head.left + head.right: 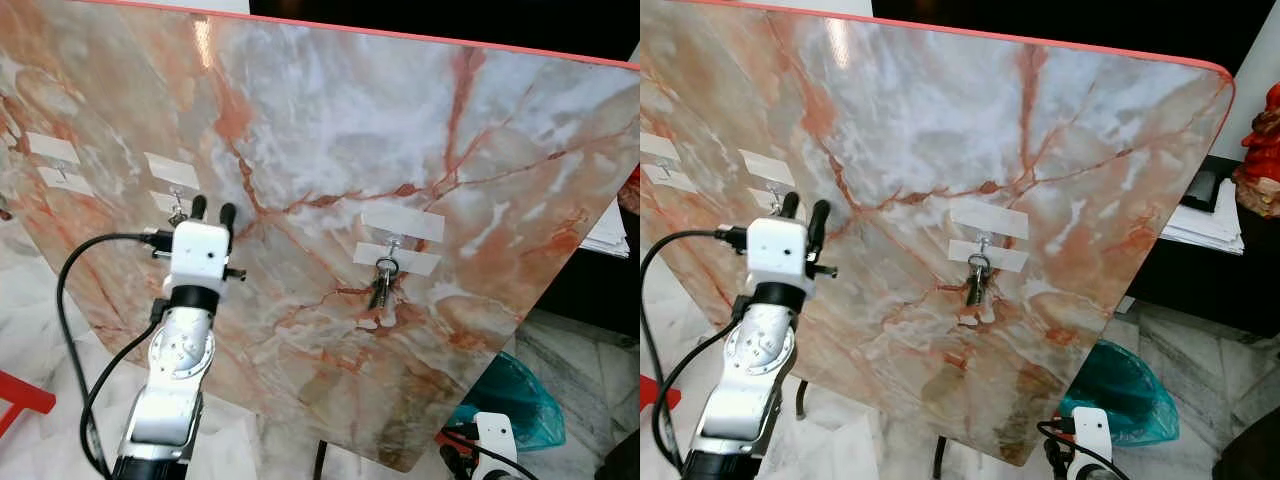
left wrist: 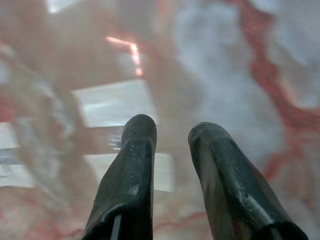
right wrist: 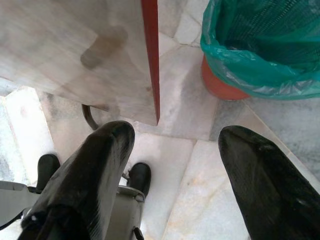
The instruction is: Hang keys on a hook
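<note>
Large upright board of pink-and-white marble pattern with a red rim [image 1: 330, 130] stands tilted across the head views. White tape strips hold small metal hooks to its face: two pairs near the board's left edge, one pair nearer its middle.

Teal plastic bag lining a red-brown bin [image 1: 515, 400] sits on the pale marble floor [image 3: 195, 125] below the board's lower right corner; the right wrist view shows its open mouth from above, the head views only its side.

Silver left arm with white wrist block [image 1: 200, 260] is raised before the board. Left gripper [image 1: 213, 211], fingertips a small gap apart and holding nothing, points at the second taped hook from the left edge [image 1: 176, 205]. The left wrist view brings the tape strips close but blurred; hook itself hard to make out there.

Right gripper [image 3: 172, 150] hangs low over the floor, fingers wide apart, empty; the head views catch just its white wrist block.

Dark bunch of keys on a ring [image 1: 384, 283] hangs on the middle hook [image 1: 390, 247], flat against the board.
</note>
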{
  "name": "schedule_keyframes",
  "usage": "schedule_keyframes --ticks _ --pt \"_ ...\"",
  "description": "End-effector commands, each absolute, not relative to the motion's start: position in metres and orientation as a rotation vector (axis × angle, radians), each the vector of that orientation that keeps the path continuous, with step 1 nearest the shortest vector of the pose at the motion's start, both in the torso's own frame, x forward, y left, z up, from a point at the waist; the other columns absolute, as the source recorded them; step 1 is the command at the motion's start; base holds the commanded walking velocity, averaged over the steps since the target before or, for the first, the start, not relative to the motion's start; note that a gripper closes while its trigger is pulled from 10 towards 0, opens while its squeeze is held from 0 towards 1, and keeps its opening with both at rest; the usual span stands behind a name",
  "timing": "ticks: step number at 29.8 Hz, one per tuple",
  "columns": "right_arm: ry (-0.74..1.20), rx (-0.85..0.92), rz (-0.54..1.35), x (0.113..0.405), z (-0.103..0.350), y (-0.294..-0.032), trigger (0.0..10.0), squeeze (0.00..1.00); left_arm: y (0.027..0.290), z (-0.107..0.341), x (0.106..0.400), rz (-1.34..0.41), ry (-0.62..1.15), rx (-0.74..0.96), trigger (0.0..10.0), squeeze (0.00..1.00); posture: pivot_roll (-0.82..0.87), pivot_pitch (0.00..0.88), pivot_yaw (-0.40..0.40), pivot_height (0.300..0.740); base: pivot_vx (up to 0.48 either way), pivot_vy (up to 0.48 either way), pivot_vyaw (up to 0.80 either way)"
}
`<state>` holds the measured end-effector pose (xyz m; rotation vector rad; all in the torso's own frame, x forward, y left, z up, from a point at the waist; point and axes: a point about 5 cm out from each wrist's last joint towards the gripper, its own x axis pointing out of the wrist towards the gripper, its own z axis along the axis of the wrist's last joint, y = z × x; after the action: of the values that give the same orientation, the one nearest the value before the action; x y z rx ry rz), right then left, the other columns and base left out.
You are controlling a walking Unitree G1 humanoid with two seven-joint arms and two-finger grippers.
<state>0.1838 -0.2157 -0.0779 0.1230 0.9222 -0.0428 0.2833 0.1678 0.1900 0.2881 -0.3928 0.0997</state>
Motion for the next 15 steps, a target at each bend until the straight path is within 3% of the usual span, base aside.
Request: schedule_keyframes --ticks 1,7,15 --pt "0.925 0.12 -0.049 0.181 -0.079 -0.217 10.0 0.0 0.173 0.194 0.28 0.132 -0.423 0.295 10.0 0.0 0.05 0.0 -0.043 0.74 0.0 0.0 0.0" --pt "0.931 0.115 -0.045 0.18 -0.079 -0.216 10.0 0.0 0.188 0.16 0.274 0.188 -0.276 0.205 10.0 0.0 0.04 0.0 -0.034 0.74 0.0 0.0 0.0" --pt "0.938 0.114 -0.053 0.18 -0.08 -0.216 10.0 0.0 0.19 0.132 0.266 0.171 -0.175 0.22 10.0 0.0 0.04 0.0 -0.031 0.74 0.0 0.0 0.0"
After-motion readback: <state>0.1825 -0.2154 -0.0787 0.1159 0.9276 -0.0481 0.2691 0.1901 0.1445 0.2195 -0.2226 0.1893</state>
